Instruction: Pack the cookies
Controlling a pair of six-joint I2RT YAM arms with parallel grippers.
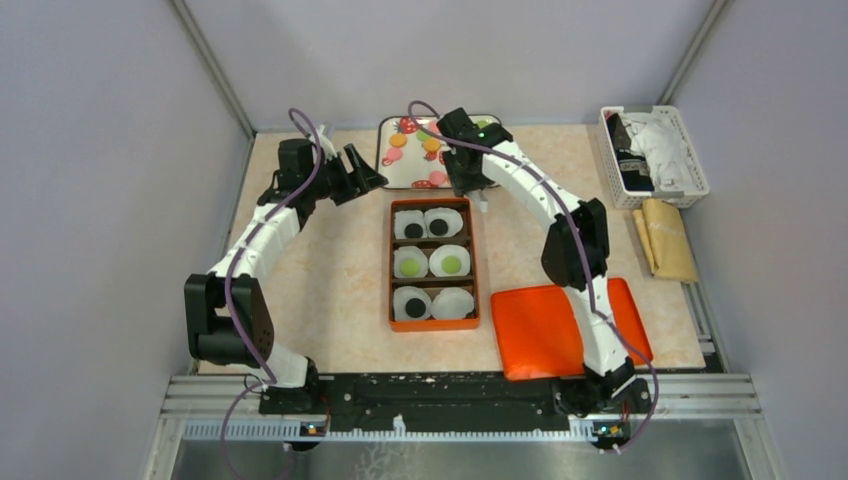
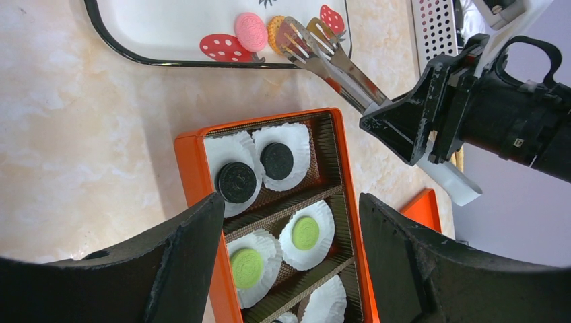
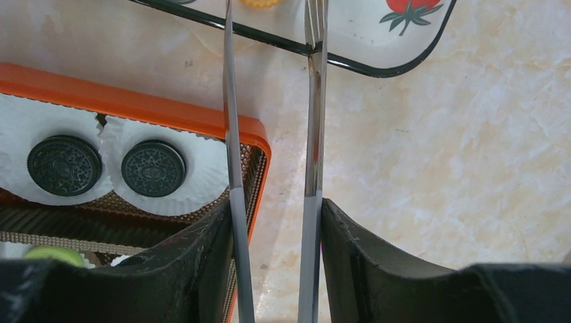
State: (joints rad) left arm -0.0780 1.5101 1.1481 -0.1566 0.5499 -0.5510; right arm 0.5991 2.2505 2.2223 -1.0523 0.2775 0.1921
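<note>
Loose cookies [image 1: 397, 141] left to pack: orange, pink and green, flat on the strawberry-print tray [image 2: 168, 27] at the far side of the table. Closest to the tool, an orange cookie [image 3: 261, 3], just past the tips of the tongs [image 3: 313, 134] and lined up between the two blades in the right wrist view. Sits right beside a pink cookie [image 2: 251, 31] in the left wrist view. Lies dead ahead along the tongs' long axis, so seems to call for a short push forward and a squeeze, no turning. Tongs clamped by the handles in the right gripper [image 3: 273, 232], fingers partway closed on them, blades parted. Nearer the arms, the orange box [image 1: 389, 265]: five paper cups [image 1: 428, 225] filled, black and green; near-right cup [image 1: 455, 303] bare. Off the tray's left edge, the left gripper [image 1: 362, 172], spread wide, holding nothing, and with no tool to reach the cookie.
</note>
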